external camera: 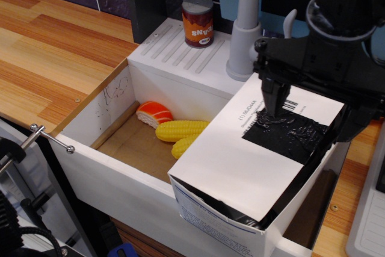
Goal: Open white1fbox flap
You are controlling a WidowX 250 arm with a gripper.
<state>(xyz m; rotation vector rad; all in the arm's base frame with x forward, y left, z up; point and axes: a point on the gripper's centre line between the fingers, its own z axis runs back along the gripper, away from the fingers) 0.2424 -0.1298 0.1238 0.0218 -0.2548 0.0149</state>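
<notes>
The white1fbox (222, 221) is a large white cardboard box standing in the right part of the sink, with blue print on its near short end. Its flap (240, 161) lies on top, slightly raised at the near right edge, and bears a glossy black patch (286, 133), a barcode and small text. My black gripper (274, 109) hangs over the far end of the flap. Its fingers (269, 97) stand close together with the tips at the black patch and barcode, appearing to touch the flap. I cannot see anything held between them.
The white sink basin (114, 103) holds a toy salmon piece (154, 113) and two toy corn cobs (180, 129) left of the box. A can (198, 21) stands on the drainboard. A grey faucet (245, 22) rises behind the box. A wooden counter (54, 52) is at the left.
</notes>
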